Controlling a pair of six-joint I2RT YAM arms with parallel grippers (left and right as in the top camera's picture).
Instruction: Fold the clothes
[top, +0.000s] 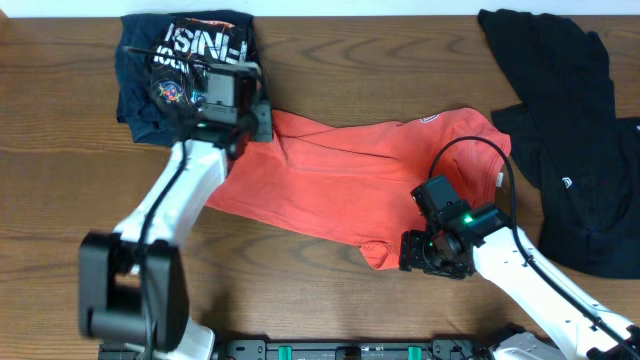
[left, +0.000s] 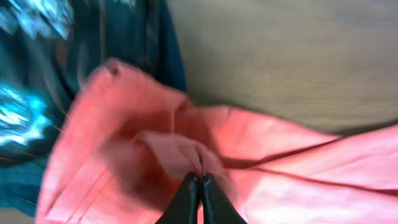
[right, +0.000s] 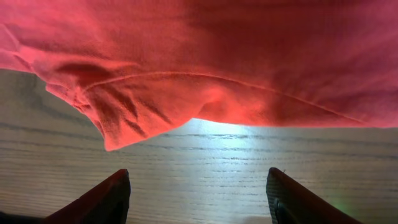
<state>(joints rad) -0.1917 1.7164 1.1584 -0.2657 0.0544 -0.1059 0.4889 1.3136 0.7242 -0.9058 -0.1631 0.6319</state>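
Roughly in the middle of the overhead view, a coral-red T-shirt (top: 350, 170) lies spread and wrinkled on a brown wood-grain counter (top: 60, 180), running from left of centre toward the right. At the upper left of the frame sits a navy T-shirt (top: 180, 60) with white lettering and a colourful print, lying in a compact rectangle and touching the red shirt's upper left corner. At the upper right, a black garment (top: 560, 130) lies loosely bunched, just beside the red shirt's right end. The left gripper (top: 262, 128) is at the red shirt's upper left corner. Its wrist view, which is somewhat blurred, shows the left gripper (left: 200, 182) with its dark jaws pressed together on a small raised fold of the coral-red T-shirt (left: 298, 174). The navy T-shirt (left: 37, 93) fills the left of that frame and bare counter (left: 280, 50) the upper right. The right gripper (top: 415, 252) is at the lower right of the overhead frame, just beside the red shirt's lower edge. In its wrist view the right gripper (right: 198, 177) has its jaws wide apart and holding nothing. They are low over the counter (right: 199, 149), with a hem of the coral-red T-shirt (right: 217, 62) filling the top of the frame just beyond them.
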